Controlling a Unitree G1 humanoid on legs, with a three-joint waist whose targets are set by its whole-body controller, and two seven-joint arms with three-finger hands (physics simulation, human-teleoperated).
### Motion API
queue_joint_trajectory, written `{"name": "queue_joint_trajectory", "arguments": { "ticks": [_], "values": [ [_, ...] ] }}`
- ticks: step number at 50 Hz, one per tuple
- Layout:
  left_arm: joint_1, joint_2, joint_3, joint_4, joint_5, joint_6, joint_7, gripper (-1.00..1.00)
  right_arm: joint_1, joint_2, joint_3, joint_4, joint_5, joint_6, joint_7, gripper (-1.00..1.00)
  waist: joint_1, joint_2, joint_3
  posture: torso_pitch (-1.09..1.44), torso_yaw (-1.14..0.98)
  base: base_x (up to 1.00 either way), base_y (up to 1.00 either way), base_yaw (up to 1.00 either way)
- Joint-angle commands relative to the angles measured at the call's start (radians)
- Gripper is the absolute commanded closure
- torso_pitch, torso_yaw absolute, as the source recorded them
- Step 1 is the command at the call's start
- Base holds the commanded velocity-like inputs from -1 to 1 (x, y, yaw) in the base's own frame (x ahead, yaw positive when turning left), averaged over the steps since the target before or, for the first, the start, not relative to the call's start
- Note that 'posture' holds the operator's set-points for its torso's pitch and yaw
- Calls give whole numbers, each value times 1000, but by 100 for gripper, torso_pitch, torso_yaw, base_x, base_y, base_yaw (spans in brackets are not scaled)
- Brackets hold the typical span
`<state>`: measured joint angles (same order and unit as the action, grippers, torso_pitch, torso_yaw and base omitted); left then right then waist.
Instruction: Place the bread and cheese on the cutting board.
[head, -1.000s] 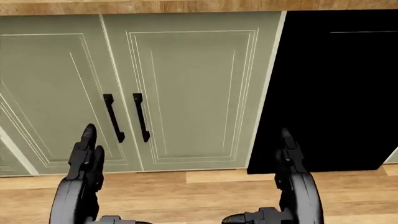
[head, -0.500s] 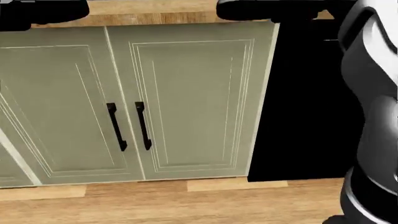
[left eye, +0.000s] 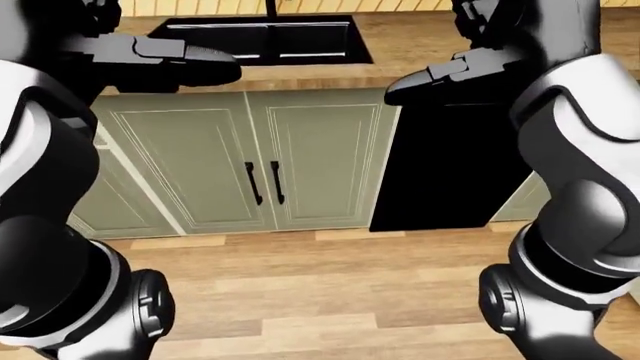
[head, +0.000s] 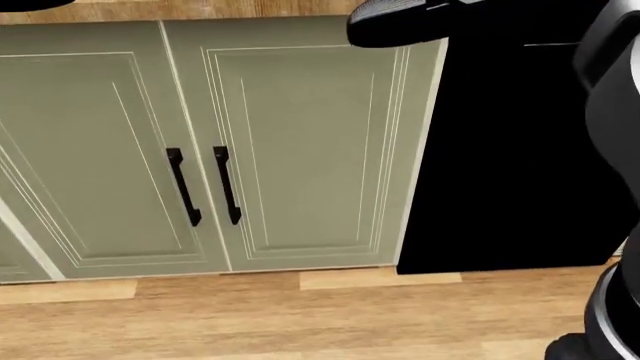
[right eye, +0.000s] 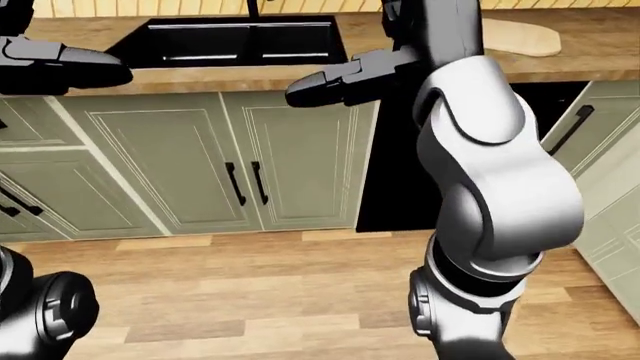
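Observation:
Neither the bread nor the cheese shows in any view. A pale wooden cutting board (right eye: 522, 37) lies on the wooden counter at the top right of the right-eye view, partly hidden by my right arm. Both hands are raised out of view. My left wrist (left eye: 215, 69) stretches flat at the counter's edge, below the sink. My right wrist points left, over the top of the black panel. The same wrist crosses the top of the head view (head: 395, 24).
A black sink (left eye: 260, 39) is set in the wooden counter (left eye: 400, 45). Below it are green cabinet doors with two black handles (left eye: 265, 182) and a black appliance panel (left eye: 440, 172). More cabinets with a handle (right eye: 570, 127) stand at the right. Wooden floor (left eye: 330, 285) lies underneath.
Both hands have risen from the bottom of the head view past its top edge; the right forearm now fills that view's right edge. The camera tilted up slightly, then came back.

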<state>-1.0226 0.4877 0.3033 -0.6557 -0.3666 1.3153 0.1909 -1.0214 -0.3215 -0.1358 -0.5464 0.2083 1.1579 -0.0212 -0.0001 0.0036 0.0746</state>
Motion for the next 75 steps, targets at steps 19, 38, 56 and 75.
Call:
{"name": "queue_joint_trajectory", "arguments": {
  "ticks": [19, 38, 56, 75],
  "values": [
    [-24, 41, 5, -5, -64, -41, 43, -100, -31, 9, -17, -19, -7, -18, 31, -100, -16, 73, -37, 0, 0, 0, 20, 0],
    [-26, 57, 7, -12, -89, -32, 60, -100, -23, 10, -11, -25, 10, -27, 30, -100, -3, -47, -66, 0, 0, 0, 31, 0],
    [-20, 66, -1, -9, -87, -45, 65, -100, -37, 11, -7, -30, 13, -14, 34, -100, -13, -2, -32, 0, 0, 0, 31, 0],
    [-17, 62, 7, -9, -87, -46, 60, -100, -29, 18, 5, -44, -3, -8, 45, -100, -11, 75, -40, 0, 0, 0, 34, 0]
  ]
}}
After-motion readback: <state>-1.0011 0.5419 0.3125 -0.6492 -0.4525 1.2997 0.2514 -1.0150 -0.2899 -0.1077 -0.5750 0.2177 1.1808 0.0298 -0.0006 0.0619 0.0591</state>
